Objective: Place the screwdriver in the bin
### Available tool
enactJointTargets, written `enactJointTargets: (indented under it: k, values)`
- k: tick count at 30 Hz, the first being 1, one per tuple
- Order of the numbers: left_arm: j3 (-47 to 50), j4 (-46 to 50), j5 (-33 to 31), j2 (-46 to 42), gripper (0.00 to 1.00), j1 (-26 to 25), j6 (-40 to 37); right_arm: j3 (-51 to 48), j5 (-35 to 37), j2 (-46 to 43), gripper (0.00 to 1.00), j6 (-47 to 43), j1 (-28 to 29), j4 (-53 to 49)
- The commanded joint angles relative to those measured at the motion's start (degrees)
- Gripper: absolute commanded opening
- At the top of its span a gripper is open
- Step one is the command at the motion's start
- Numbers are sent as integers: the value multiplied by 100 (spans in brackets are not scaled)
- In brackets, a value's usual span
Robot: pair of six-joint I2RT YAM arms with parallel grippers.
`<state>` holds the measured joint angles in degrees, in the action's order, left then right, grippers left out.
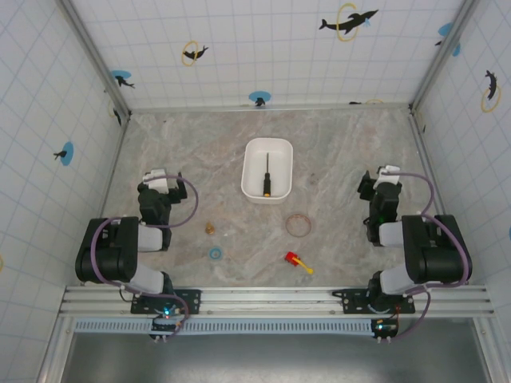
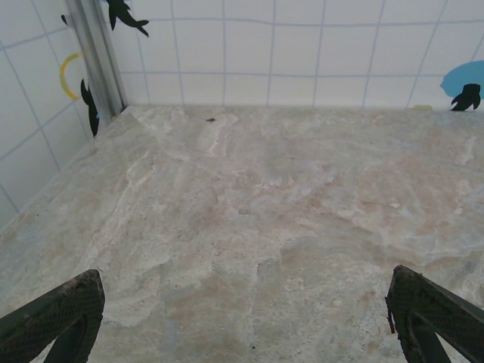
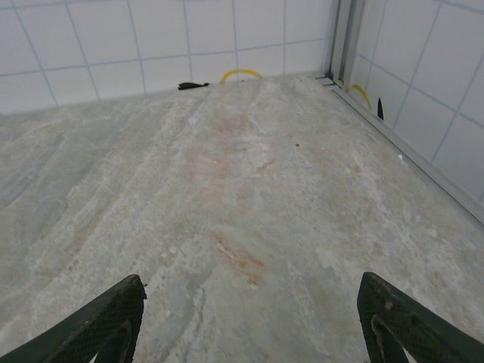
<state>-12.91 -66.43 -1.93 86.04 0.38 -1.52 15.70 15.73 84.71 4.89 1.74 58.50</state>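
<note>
The screwdriver (image 1: 266,175) lies in the bin (image 1: 248,171) at centre frame, so the task seems done. The left end effector (image 2: 243,278) and right end effector (image 3: 251,281) are spread apart and empty; no further move looks needed.

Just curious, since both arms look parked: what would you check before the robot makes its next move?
1. The screwdriver lies inside the bin: ok.
2. The left hand is open and holds nothing: ok.
3. The right hand is open and holds nothing: ok.
4. Both hands are apart from the bin, one on each side: ok.
5. The toy and the ring lie outside the bin: ok.
</note>
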Motion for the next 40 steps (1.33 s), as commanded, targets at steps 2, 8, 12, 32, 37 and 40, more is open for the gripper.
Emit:
enactJointTargets:
  k: [2,8,12,32,37,40]
  values:
    - [-116,-212,114,53,97,21,6,226,-92,-34,82,-9,-38,-75]
    - [-102,-213,80,51,98,-1,-15,223,-90,-33,99,-14,-42,-74]
    - [-137,-168,35,55,98,-38,-51,223,-95,-30,99,-14,-48,-69]
    - [-138,-155,17,59,98,-44,-57,209,36,-41,99,-48,20,-62]
    - [-142,-150,11,62,98,-39,-55,214,29,-42,99,-49,20,-66]
    - [-133,-151,11,60,98,-44,-53,214,36,-42,99,-48,20,-59]
